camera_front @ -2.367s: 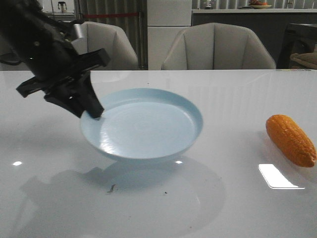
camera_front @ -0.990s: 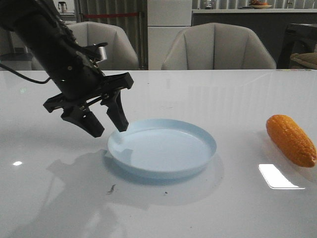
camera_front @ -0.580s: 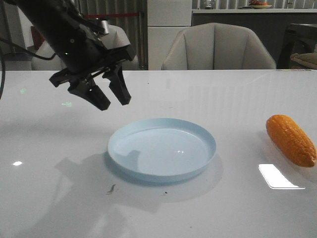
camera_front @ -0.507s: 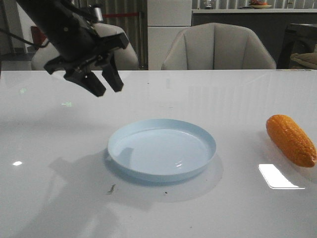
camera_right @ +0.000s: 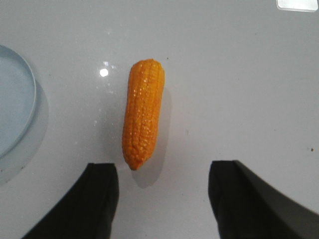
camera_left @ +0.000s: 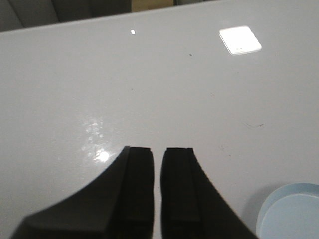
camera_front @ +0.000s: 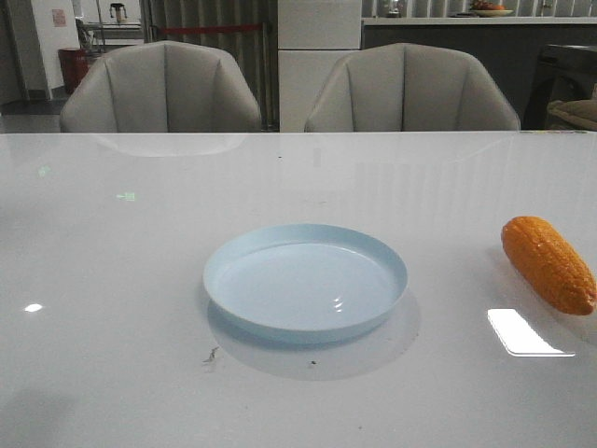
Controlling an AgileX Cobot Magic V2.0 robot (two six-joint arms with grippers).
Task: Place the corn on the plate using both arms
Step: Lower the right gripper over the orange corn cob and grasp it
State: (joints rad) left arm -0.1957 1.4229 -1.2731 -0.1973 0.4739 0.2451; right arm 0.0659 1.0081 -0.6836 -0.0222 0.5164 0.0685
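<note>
Front view shows neither of my arms; only the wrist cams catch the grippers. Left gripper [camera_left: 158, 191]: fingers nearly together, thin gap between them, nothing held, hanging over bare table w/ the plate [camera_left: 290, 211] off to one side, apart from it. Right gripper [camera_right: 162, 199]: fingers spread wide, nothing between them, poised above the corn [camera_right: 143, 112], no contact; tapered end of the cob points toward the finger gap, nearer one finger than the other.

Surface: white glossy table [camera_front: 121, 243], light glare patches, a few small dark specks near the plate's front edge. Plate sits flat at table centre, nothing on it. Corn lies on its side near the table's right edge, well apart from the plate. Room behind: two grey chairs [camera_front: 160, 89] at the far edge, dim cabinets beyond.

View diffs: front cam alone gives the chairs and the full plate–corn spacing. Right wrist cam alone gives kernel rows. Left wrist cam shows no corn.
</note>
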